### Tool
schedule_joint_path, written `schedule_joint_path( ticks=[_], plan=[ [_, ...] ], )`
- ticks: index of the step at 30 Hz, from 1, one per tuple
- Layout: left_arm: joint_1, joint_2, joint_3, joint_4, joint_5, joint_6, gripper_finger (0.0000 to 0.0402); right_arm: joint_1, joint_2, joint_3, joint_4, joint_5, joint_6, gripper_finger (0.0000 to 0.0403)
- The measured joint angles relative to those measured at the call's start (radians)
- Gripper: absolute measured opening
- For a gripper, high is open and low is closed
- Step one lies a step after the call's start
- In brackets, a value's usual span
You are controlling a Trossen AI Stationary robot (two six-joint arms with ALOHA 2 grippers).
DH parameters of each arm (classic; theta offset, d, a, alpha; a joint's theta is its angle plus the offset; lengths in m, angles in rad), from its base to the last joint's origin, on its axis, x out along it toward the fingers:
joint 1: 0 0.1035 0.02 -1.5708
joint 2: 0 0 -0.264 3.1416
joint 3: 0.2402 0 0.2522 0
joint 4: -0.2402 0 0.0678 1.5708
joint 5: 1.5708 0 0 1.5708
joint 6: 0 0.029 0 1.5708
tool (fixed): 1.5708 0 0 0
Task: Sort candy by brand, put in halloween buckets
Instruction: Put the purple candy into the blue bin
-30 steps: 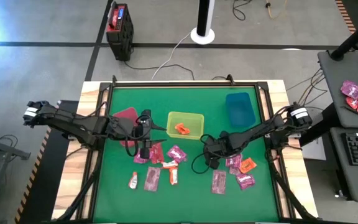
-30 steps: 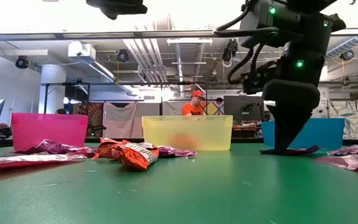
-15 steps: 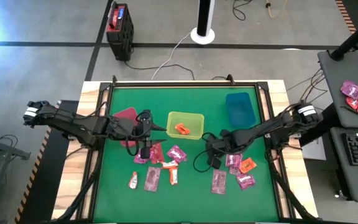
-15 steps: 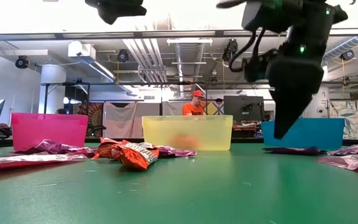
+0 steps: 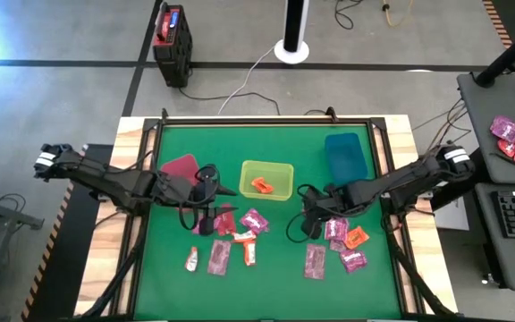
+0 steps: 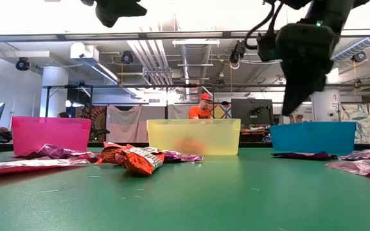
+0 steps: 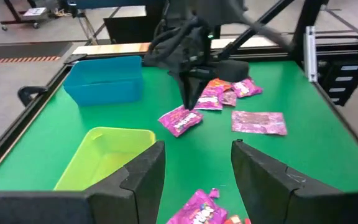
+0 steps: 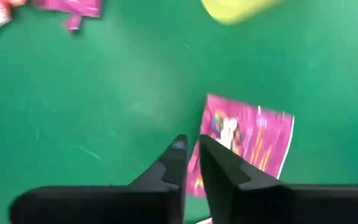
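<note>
Right gripper [image 6: 295,102] risen, magenta packet [image 8: 244,146] seemingly flat

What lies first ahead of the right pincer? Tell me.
Pointing down, the right pincer, nearly shut and empty, would likely first meet the magenta candy packet beneath its tips, or the green mat alongside it; the height above them is unclear.

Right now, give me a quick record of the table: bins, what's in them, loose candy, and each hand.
red bin: contents hidden by the left arm
yellow-green bin: one orange packet
teal bin: nothing visible inside
loose candy: two clusters on the green mat, left and right
left hand: open, empty, raised beside the yellow-green bin
right hand: nearly shut, empty, raised beside the right cluster
</note>
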Motion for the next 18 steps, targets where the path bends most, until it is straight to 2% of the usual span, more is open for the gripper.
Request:
schedule_joint_path(
  ticks=[3, 10, 13, 18],
  plan=[
    [-0.018, 0.0, 0.0, 0.0, 0.0, 0.0, 0.0168, -0.012, 0.03, -0.008, -0.013, -0.028, 0.081, 0.008],
    [-0.039, 0.0, -0.001, 0.0, 0.0, -0.009, 0.0168, -0.011, 0.13, -0.011, -0.011, 0.011, 0.028, 0.0177],
    [-0.046, 0.0, -0.008, 0.001, 0.0, -0.029, 0.0168, -0.011, 0.173, -0.011, -0.016, 0.012, 0.021, 0.0196],
    [-0.056, 0.0, -0.046, 0.046, 0.0, -0.056, 0.0168, -0.014, 0.223, -0.008, -0.011, 0.019, 0.009, 0.0201]
  ],
)
